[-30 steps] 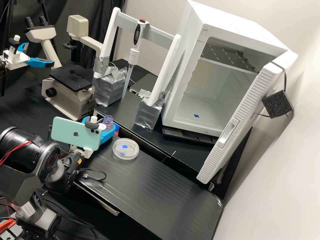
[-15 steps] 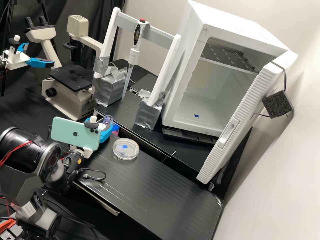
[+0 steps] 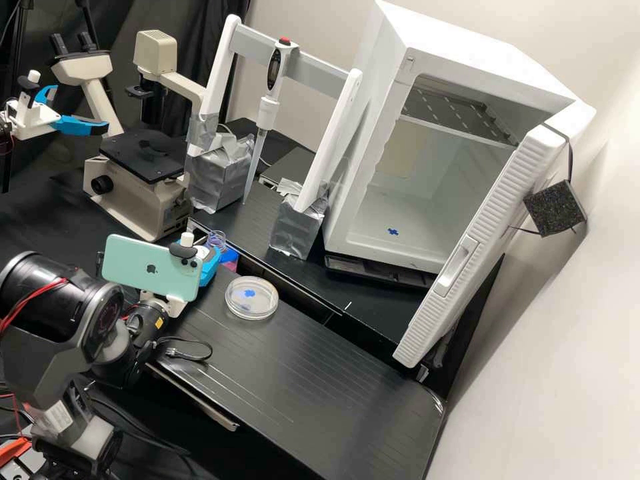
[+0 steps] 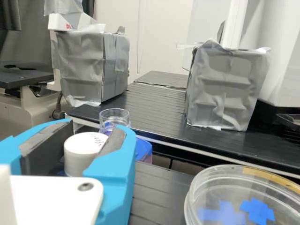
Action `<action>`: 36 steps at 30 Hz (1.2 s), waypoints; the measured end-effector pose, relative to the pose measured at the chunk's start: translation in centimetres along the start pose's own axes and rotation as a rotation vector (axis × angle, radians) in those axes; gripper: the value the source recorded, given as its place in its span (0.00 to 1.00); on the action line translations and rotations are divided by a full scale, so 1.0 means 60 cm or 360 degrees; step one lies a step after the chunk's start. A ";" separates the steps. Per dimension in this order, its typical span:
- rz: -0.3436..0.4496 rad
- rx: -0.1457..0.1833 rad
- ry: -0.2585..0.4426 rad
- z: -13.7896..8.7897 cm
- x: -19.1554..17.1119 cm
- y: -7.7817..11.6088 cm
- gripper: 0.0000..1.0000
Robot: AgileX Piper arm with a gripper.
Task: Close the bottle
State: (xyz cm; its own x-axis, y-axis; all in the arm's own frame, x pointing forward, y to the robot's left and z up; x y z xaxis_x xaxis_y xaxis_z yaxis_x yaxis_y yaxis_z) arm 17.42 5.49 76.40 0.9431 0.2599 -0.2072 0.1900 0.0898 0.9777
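From where I sit, the white gripper with two bright blue fingers (image 4: 97, 127) looks clamped on the short white cylindrical cap (image 4: 80, 158), which sits upright between the dark pads. I'd judge we're at securing the cap, and I'd want an even squeeze on both sides before any lift. The clear round petri dish (image 4: 192, 206) lies near the gripper, so I'd lift straight up and carry away from its rim. Just beyond the fingers, the clear open-mouthed bottle (image 4: 114, 124) stands uncapped; I'd clear its mouth, centre over it and lower with the cap level, then turn gently to seat the thread, since a tilt could cross it or topple the bottle. Farther back stand two silver-taped boxes (image 4: 225, 89), well beyond that work.
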 end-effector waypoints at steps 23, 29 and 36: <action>0.0180 -0.0001 0.0155 -0.032 0.003 0.036 0.00; 0.0180 -0.0002 0.0126 -0.035 0.044 0.034 0.00; 0.0157 0.0007 0.0068 -0.026 0.075 0.027 0.00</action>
State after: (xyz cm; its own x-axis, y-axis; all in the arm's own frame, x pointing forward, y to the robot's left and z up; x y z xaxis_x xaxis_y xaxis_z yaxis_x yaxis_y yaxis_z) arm 21.52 8.29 76.98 0.9449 0.3080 -0.1112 0.0981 0.0577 0.9935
